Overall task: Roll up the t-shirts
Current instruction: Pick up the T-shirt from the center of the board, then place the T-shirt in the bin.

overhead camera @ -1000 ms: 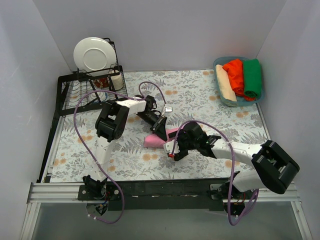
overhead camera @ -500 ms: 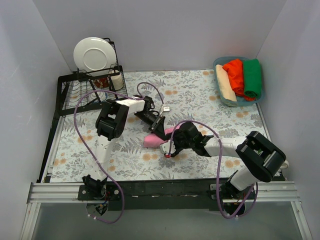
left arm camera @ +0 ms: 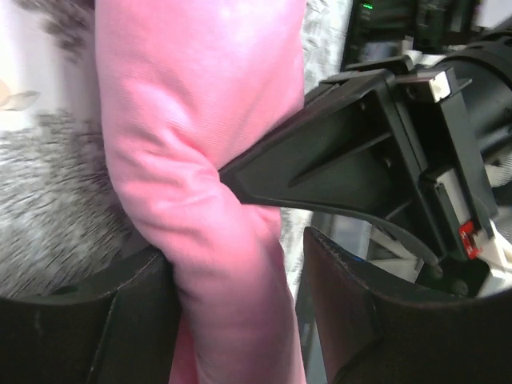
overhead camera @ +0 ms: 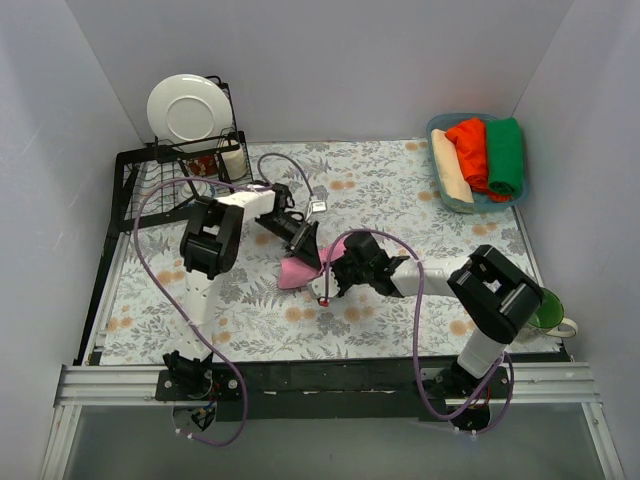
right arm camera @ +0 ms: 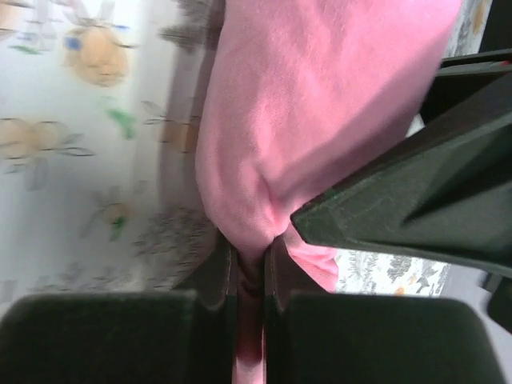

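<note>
- The pink t-shirt (overhead camera: pixel 297 270) is a narrow bunched bundle just left of the middle of the table, held between the two grippers; its near end seems to rest on the flowered cloth (overhead camera: pixel 400 200)
- In the left wrist view the pink t-shirt (left arm camera: pixel 200 160) is a thick, smooth, tube-like wad, but no tidy spiral end is in sight, so I judge the roll as under way, not finished
- The right gripper (right arm camera: pixel 250 256) is clenched on a thin fold of the pink t-shirt (right arm camera: pixel 320 120), with cloth pinched tight between its fingers
- The left gripper (left arm camera: pixel 236 248) straddles the wad with its jaws wide; one finger touches the cloth and a sliver of gap shows at the other, so I cannot tell whether it truly clamps
- In the overhead view the left gripper (overhead camera: pixel 303 247) meets the bundle from the far side and the right gripper (overhead camera: pixel 333 280) from the near right
- Three shirts look done: cream (overhead camera: pixel 447 165), orange-red (overhead camera: pixel 470 150) and green (overhead camera: pixel 505 155) rolls lie side by side in the blue basket (overhead camera: pixel 462 207) at the far right corner
- Left to do, by my reading: tighten the pink roll and put it with the others
</note>
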{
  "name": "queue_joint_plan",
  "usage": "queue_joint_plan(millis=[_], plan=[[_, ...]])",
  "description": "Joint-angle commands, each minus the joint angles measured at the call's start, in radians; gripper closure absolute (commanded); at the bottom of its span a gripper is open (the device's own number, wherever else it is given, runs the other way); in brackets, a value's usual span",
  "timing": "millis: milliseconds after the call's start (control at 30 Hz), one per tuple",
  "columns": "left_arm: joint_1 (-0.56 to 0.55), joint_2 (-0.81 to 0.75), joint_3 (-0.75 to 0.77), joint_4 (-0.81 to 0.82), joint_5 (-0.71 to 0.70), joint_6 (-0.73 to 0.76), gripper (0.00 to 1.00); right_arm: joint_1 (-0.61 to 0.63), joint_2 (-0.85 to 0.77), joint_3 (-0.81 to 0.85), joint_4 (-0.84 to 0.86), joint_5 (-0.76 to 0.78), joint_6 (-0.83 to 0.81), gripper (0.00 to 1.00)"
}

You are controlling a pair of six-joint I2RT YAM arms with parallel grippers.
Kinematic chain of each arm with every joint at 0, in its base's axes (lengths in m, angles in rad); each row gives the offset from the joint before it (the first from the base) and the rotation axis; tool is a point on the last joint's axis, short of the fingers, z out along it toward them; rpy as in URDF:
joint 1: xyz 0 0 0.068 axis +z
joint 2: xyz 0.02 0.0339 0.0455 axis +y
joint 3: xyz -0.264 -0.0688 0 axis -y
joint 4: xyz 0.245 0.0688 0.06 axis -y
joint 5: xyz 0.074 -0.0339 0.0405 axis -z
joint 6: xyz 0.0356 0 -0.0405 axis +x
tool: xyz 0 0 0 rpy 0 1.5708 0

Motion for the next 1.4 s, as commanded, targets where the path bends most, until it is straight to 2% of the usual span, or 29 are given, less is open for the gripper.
queue_joint_plan(millis=[0, 167, 300, 433, 500, 867, 1000, 1100, 1200, 1367], plan=[[0.004, -0.281, 0.039, 0.173, -0.008, -0.157, 0.43, -0.013, 0.088, 0.09, -0.292, -0.067, 0.037, 0.99], [0.064, -0.401, 0.125, 0.256, -0.14, -0.243, 0.43, -0.076, 0.037, 0.218, -0.441, -0.037, 0.15, 0.99], [0.109, -0.513, 0.142, 0.394, -0.255, -0.312, 0.39, -0.183, 0.04, 0.399, -0.612, 0.018, 0.282, 0.99], [0.127, -0.581, 0.133, 0.42, -0.27, -0.331, 0.36, -0.302, 0.136, 0.732, -0.804, 0.051, 0.448, 0.99], [0.125, -0.616, 0.113, 0.44, -0.266, -0.34, 0.36, -0.369, 0.19, 0.826, -0.831, 0.093, 0.521, 0.99], [0.132, -0.673, 0.045, 0.455, -0.266, -0.332, 0.34, -0.621, 0.342, 1.232, -0.692, 0.356, 0.75, 0.99], [0.132, -0.661, 0.047, 0.452, -0.266, -0.338, 0.33, -0.673, 0.364, 1.216, -0.561, 0.572, 0.79, 0.99], [0.132, -0.652, 0.05, 0.446, -0.273, -0.343, 0.32, -0.694, 0.411, 1.246, -0.518, 0.655, 0.804, 0.99], [0.132, -0.644, 0.055, 0.434, -0.298, -0.341, 0.31, -0.711, 0.474, 1.286, -0.507, 0.736, 0.845, 0.99], [0.132, -0.626, 0.055, 0.422, -0.316, -0.332, 0.3, -0.73, 0.549, 1.337, -0.481, 0.764, 0.858, 0.99]])
